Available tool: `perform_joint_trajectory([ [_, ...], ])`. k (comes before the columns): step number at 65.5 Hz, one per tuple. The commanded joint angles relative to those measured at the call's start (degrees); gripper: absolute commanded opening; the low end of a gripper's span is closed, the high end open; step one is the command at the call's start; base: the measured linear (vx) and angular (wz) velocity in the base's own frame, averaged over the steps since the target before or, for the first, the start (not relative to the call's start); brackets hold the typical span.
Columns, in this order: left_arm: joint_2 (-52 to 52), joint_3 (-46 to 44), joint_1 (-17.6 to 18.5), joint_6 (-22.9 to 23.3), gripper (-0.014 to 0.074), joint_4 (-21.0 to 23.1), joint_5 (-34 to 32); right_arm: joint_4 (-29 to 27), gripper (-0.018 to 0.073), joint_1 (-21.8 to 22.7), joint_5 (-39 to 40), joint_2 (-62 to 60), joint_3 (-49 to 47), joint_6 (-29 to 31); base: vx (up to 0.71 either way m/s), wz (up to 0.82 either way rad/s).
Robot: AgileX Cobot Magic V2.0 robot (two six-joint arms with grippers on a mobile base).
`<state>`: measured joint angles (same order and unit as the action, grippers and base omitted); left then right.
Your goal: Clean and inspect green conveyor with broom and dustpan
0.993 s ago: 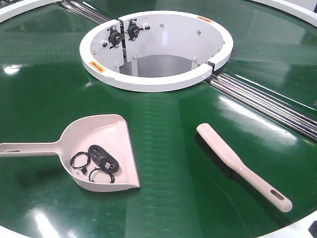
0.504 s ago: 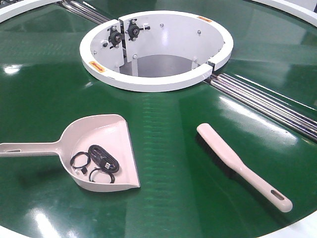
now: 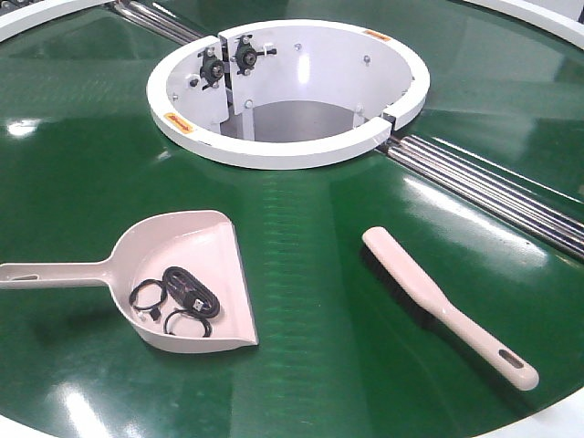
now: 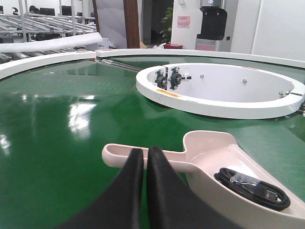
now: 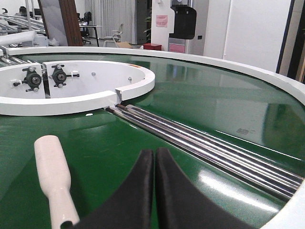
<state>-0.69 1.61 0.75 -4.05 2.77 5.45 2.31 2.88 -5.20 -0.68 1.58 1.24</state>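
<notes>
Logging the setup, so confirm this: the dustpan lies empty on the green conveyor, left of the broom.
Not empty. The exterior front-facing view shows black coiled cables lying in the dustpan. The rest holds: it lies on the green conveyor, left of the broom.

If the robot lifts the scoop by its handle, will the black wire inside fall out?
Maybe. The black cable lies loose in the dustpan, near its open lip, so tipping forward could spill it. The long thin handle sits far off-centre, so the pan would probably sag.

One dustpan (image 3: 187,265), one broom (image 3: 429,297), one white ring (image 3: 287,146), two coiled black cables (image 3: 178,301).
</notes>
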Motion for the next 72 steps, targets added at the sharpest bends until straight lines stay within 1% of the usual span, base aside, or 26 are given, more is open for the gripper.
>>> perform_joint_trajectory([
  [1, -0.8, 0.5, 0.0, 0.1, -0.0006, 0.6, -4.5, -0.4, -0.0008, 0.3, 4.1, -0.6, 0.2, 0.0, 0.0, 0.0],
  [72, -0.8, 0.5, 0.0, 0.1, -0.0006, 0.6, -4.5, -0.4, -0.0008, 0.3, 4.1, -0.6, 0.2, 0.1, 0.0, 0.0],
])
